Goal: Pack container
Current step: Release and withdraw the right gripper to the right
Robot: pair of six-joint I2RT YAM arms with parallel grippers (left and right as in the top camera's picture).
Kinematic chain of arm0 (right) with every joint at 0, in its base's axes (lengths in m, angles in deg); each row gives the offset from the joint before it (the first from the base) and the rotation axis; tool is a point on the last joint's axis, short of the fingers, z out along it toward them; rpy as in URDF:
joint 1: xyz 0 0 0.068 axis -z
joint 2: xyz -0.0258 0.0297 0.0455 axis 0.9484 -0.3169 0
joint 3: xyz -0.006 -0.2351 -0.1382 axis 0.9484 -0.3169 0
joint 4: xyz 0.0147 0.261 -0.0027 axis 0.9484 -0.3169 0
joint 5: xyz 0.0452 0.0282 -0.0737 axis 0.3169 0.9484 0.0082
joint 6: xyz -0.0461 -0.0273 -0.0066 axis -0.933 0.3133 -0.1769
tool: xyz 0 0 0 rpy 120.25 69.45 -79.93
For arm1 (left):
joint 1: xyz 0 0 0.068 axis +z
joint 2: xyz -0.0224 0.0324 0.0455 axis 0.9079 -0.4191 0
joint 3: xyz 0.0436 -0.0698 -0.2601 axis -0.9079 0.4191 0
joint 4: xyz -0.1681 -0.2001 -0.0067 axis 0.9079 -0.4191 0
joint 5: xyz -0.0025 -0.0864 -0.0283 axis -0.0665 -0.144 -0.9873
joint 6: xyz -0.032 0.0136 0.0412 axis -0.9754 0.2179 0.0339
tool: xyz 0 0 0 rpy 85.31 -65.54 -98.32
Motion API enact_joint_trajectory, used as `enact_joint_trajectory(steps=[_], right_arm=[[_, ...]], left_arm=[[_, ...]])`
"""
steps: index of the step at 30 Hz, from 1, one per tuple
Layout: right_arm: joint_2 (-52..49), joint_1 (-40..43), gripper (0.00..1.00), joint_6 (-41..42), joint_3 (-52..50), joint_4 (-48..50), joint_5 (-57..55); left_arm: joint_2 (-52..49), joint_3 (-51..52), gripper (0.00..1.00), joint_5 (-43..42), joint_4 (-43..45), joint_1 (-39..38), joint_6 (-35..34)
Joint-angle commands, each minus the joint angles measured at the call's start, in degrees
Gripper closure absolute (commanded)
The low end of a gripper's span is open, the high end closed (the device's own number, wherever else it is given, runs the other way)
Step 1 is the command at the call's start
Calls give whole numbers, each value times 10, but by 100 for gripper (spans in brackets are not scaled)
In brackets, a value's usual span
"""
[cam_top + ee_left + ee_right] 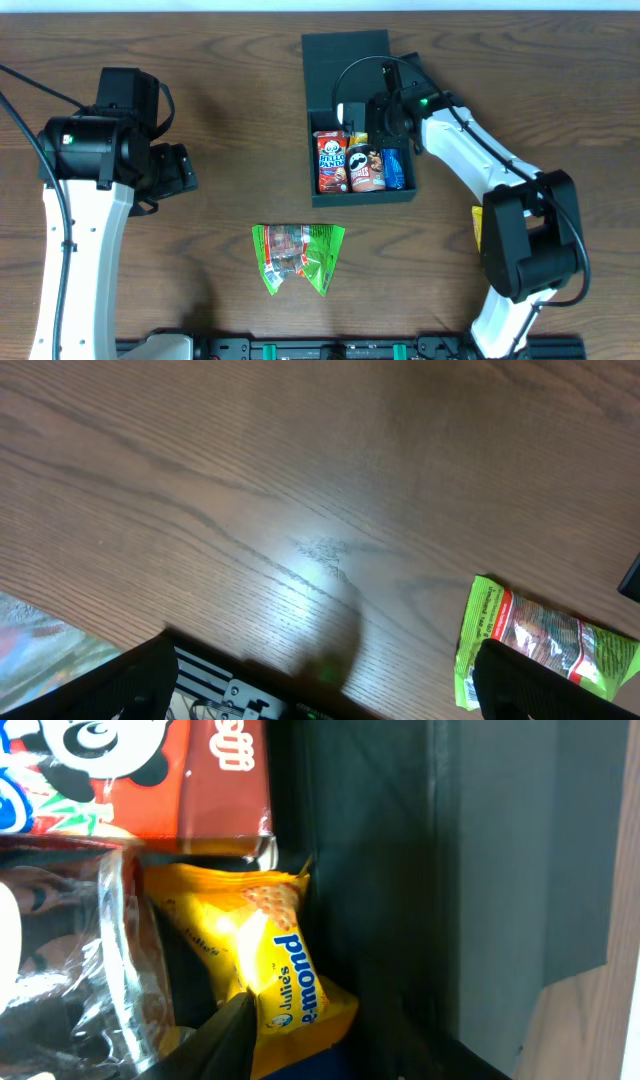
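One container [365,196]; one red box [330,162]; one brown packet [366,170]; one blue packet [394,168]; two yellow packets [275,960]; one green packet [298,257]

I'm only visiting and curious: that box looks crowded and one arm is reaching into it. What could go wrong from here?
The right gripper sits low inside the container, close to the yellow packet; pulling up could snag it and drag it out. The container looks nearly full, so the green packet on the table may not fit flat, and the lid might then not shut.
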Motion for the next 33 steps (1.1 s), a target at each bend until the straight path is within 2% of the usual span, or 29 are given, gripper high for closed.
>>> enact_joint_trajectory(steps=[1, 5, 10, 12, 13, 15, 18, 20, 23, 25, 30, 33], right_arm=[[26, -12, 58, 38, 36, 2, -11], [53, -13, 58, 82, 63, 1, -12], [114, -13, 46, 161, 80, -42, -12], [144, -13, 34, 202, 80, -71, -12], [158, -12, 23, 233, 80, -84, -12], [182, -8, 20, 322, 80, -104, -12], [204, 7, 20, 516, 80, -119, -13], [211, 25, 22, 673, 80, -148, -16], [212, 57, 28, 845, 78, -225, -25], [212, 71, 28, 885, 70, -275, -42], [223, 66, 18, 870, 31, -349, -120], [253, 56, 15, 861, -18, -356, -141]], left_arm=[[0, 2, 5, 8, -2, 3, -2], [0, 2, 5, 8, -2, 3, -2], [0, 2, 5, 8, -2, 3, -2], [0, 2, 5, 8, -2, 3, -2], [0, 2, 5, 8, -2, 3, -2], [0, 2, 5, 8, -2, 3, -2], [0, 2, 5, 8, -2, 3, -2], [0, 2, 5, 8, -2, 3, -2], [0, 2, 5, 8, -2, 3, -2], [0, 2, 5, 8, -2, 3, -2], [0, 2, 5, 8, -2, 3, -2], [0, 2, 5, 8, -2, 3, -2]])
